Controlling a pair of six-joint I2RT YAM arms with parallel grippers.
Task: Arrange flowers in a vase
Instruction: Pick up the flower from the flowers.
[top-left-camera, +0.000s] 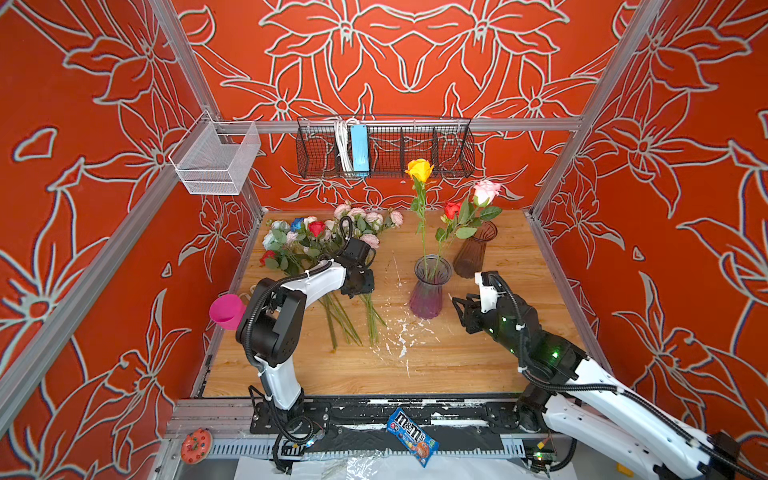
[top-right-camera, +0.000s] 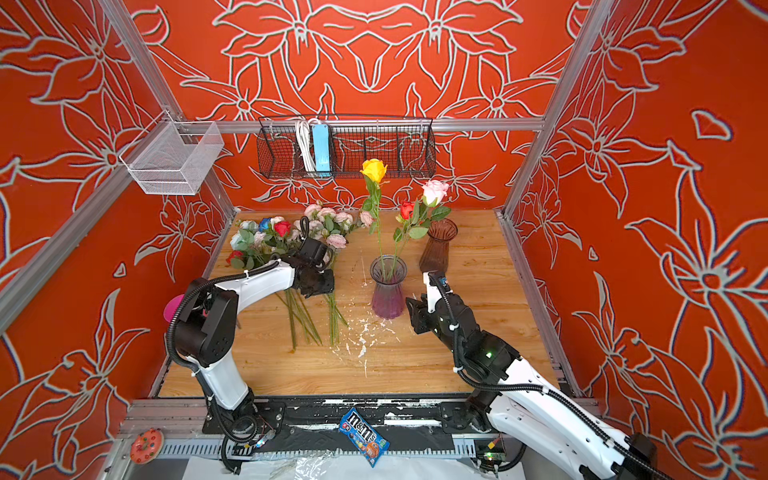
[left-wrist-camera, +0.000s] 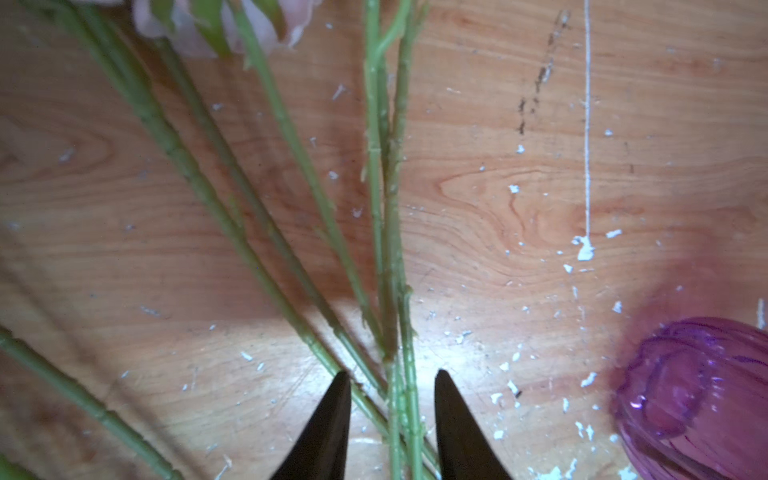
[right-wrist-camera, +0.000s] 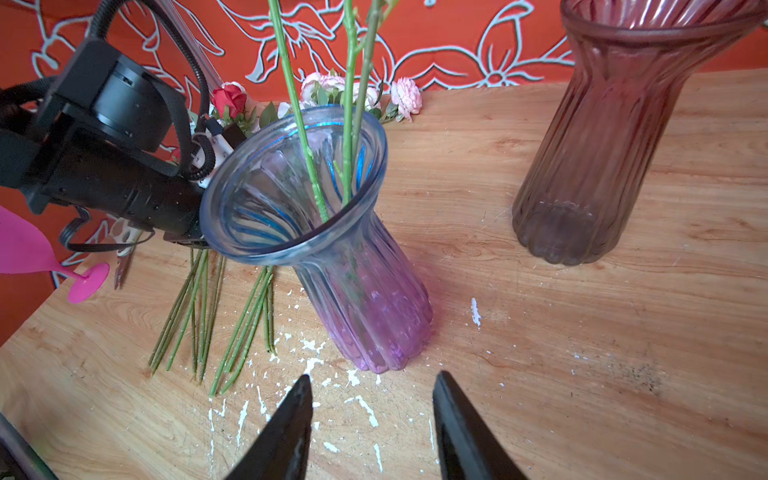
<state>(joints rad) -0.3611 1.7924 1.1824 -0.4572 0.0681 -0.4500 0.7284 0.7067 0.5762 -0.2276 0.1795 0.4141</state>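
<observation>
A ribbed glass vase (top-left-camera: 430, 291) (right-wrist-camera: 357, 291), clear at the rim and purple at the base, stands mid-table holding three flowers: a yellow rose (top-left-camera: 419, 169), a red rose (top-left-camera: 452, 209) and a pink rose (top-left-camera: 485, 192). More flowers (top-left-camera: 316, 232) lie in a pile at the back left, with their green stems (left-wrist-camera: 390, 249) running toward the front. My left gripper (left-wrist-camera: 392, 376) points down over those stems. Its jaws are narrowed round several of them, but the stems touch neither finger. My right gripper (right-wrist-camera: 372, 380) hovers open and empty just right of the vase base.
An empty brown glass vase (top-left-camera: 473, 249) stands behind the purple one. A pink plastic goblet (top-left-camera: 226, 311) lies at the table's left edge. A black wire basket (top-left-camera: 384, 145) and a white mesh basket (top-left-camera: 216, 162) hang on the frame. An M&M's bag (top-left-camera: 411, 436) lies on the front rail.
</observation>
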